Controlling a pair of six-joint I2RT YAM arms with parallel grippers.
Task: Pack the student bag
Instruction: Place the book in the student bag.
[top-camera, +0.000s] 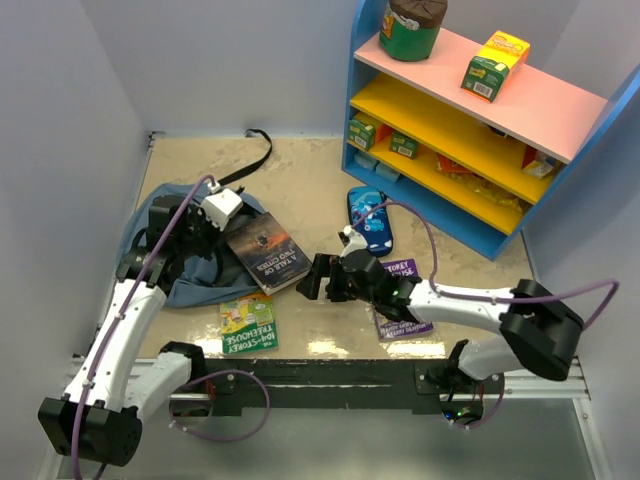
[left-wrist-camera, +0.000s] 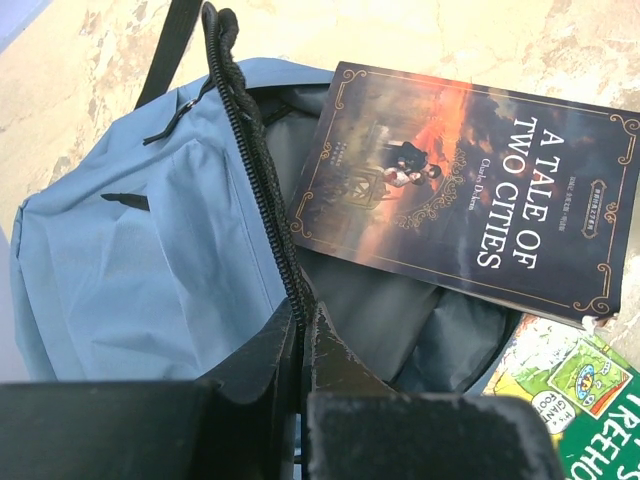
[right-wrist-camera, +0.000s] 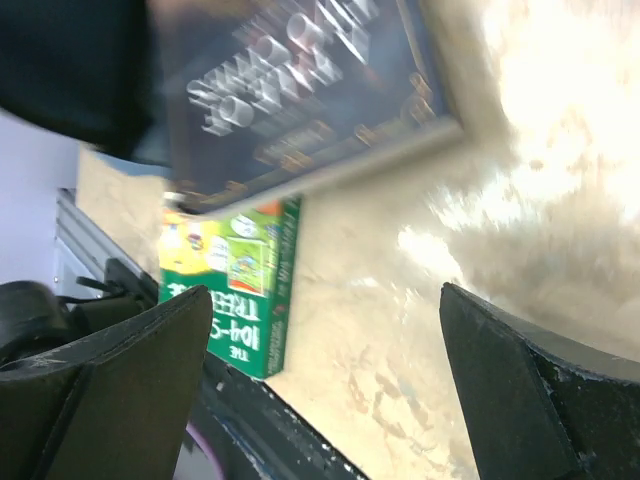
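Slumped at the left side of the counter (top-camera: 310, 190), the slate-blue student bag (left-wrist-camera: 130, 270) lies with its main zipper undone and its grey lining showing. The left gripper (left-wrist-camera: 300, 325) is clenched on the bag's zippered edge, holding that edge up. A dark book titled A Tale of Two Cities (left-wrist-camera: 470, 190) rests face up with one end over the bag's opening and the other end on the counter. Just beside that book's outer edge, the right gripper (right-wrist-camera: 320, 380) hangs with its jaws spread wide, holding nothing. A green book (top-camera: 248, 323) lies near the bag's front edge, a purple book (top-camera: 400, 300) sits under the right arm, and a dark-blue pencil case (top-camera: 370, 220) lies further back beside the shelf unit (top-camera: 470, 130).
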